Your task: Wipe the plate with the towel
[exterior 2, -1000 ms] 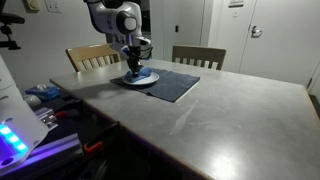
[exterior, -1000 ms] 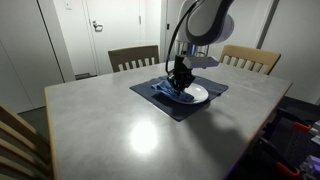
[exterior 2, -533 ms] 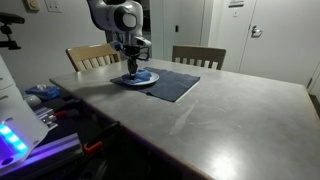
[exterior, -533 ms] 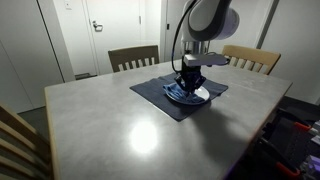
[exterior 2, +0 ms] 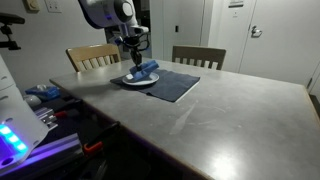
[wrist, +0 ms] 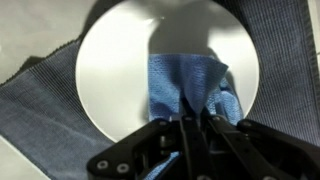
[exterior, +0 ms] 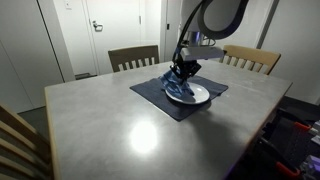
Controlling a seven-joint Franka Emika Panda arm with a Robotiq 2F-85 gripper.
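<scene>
Towel-removal step: the gripper (wrist: 197, 120), closed on the blue towel (wrist: 178, 85), held it over the white plate (wrist: 112, 70); next, a move clear of the plate seemed required.

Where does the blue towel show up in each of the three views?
In an exterior view: blue towel right of centre, over the white plate.
In an exterior view: towel upper left, above the plate.
Wrist view: towel at centre, over the plate.
Shared landmark: the plate.
</scene>
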